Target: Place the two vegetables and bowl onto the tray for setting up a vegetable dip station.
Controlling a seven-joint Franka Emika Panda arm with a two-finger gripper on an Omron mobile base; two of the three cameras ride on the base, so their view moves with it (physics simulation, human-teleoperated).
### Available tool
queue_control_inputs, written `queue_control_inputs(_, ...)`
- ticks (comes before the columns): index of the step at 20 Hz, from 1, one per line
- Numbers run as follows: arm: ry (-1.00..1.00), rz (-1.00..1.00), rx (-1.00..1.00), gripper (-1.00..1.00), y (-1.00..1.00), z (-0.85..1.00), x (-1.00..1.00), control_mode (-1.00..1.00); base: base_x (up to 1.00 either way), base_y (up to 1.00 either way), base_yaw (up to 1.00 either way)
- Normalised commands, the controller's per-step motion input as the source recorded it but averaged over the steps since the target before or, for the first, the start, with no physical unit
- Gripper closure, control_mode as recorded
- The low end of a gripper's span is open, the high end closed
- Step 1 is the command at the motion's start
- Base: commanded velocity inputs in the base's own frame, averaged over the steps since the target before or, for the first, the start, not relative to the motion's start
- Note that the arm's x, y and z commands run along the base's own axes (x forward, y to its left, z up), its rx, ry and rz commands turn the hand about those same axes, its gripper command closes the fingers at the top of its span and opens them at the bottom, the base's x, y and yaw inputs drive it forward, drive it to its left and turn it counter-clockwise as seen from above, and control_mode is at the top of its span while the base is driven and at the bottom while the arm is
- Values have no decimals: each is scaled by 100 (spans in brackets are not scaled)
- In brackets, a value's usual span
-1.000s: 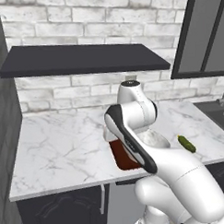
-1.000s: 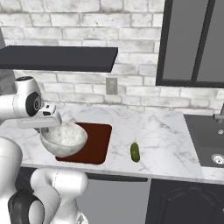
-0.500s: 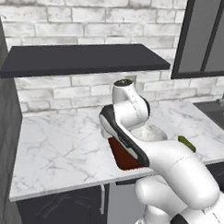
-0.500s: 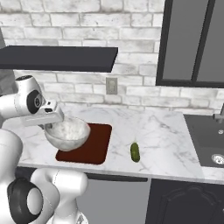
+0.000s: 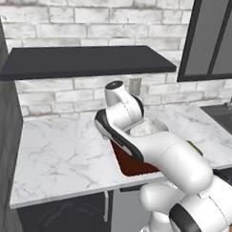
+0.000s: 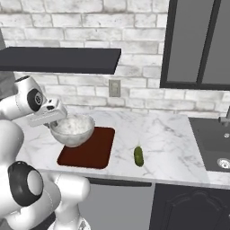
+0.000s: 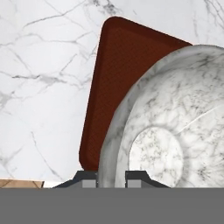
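Bowl [image 7: 175,131] rim clamped between jaws, apparently above tray [image 7: 122,74].

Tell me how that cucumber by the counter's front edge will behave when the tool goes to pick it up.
The cucumber looks rounded and oblong, lying on smooth marble counter, so a nudge from the side would probably roll it. It lies close to the counter's front edge, so a roll that way risks a fall. It looks small and bumpy, so probably light, stiff and easy to grip across its width.

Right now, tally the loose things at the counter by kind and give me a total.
Bowls: 1, marble bowl, held in the hand above the tray
Trays: 1, red-brown tray
Vegetables: 1, green cucumber on the counter
Total: 3
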Motion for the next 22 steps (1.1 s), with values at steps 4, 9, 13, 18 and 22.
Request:
queue_control_inputs(4, 0, 4, 0, 100, 0, -10, 36, -100, 0, 0, 0)
queue_control_inputs(9, -11, 8, 0, 100, 0, -19, 32, -100, 0, 0, 0)
queue_control_inputs(13, -11, 6, -1, 100, 0, -22, 32, -100, 0, 0, 0)
queue_control_inputs(18, -5, 3, 0, 100, 0, -22, 28, -100, 0, 0, 0)
queue_control_inputs(22, 0, 0, 0, 100, 0, -17, 31, -100, 0, 0, 0)
